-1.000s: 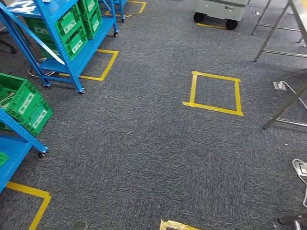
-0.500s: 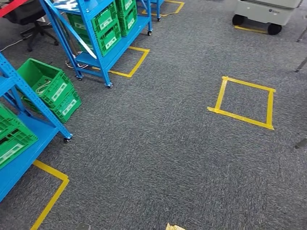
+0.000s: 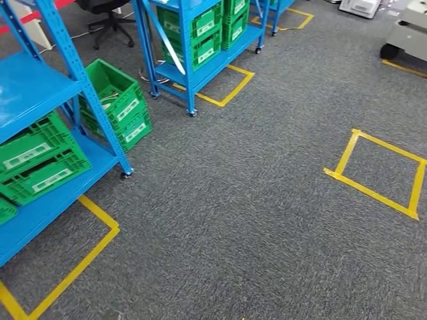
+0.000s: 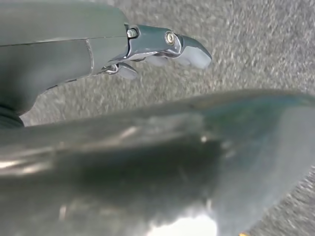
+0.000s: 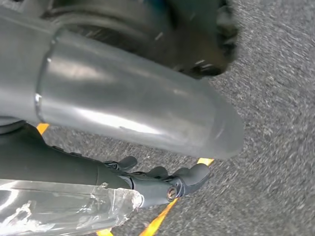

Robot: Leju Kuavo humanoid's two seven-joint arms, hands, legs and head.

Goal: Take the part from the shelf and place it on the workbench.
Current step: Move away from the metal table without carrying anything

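A blue shelf (image 3: 31, 85) stands at the left in the head view, with green crates (image 3: 39, 162) on its lower level. What lies inside those crates is hidden. A second blue shelf (image 3: 187, 75) with more green crates (image 3: 205, 32) stands further back. In the left wrist view my left hand (image 4: 163, 44) hangs over grey carpet, its fingers stretched out and holding nothing. My right hand (image 5: 159, 184) also hangs over the carpet with straight fingers and nothing between them. A crinkled clear film (image 5: 67, 209) lies along its wrist side.
Two stacked green crates (image 3: 120, 110) sit on the floor between the shelves. Yellow tape marks a square (image 3: 375, 193) on the carpet at the right and an outline (image 3: 95, 248) by the near shelf. An office chair (image 3: 108, 13) and a grey wheeled unit (image 3: 409, 37) stand at the back.
The whole picture has shifted: the camera has turned left, so the shelves and crates now lie nearer the middle and the taped square has slid to the right.
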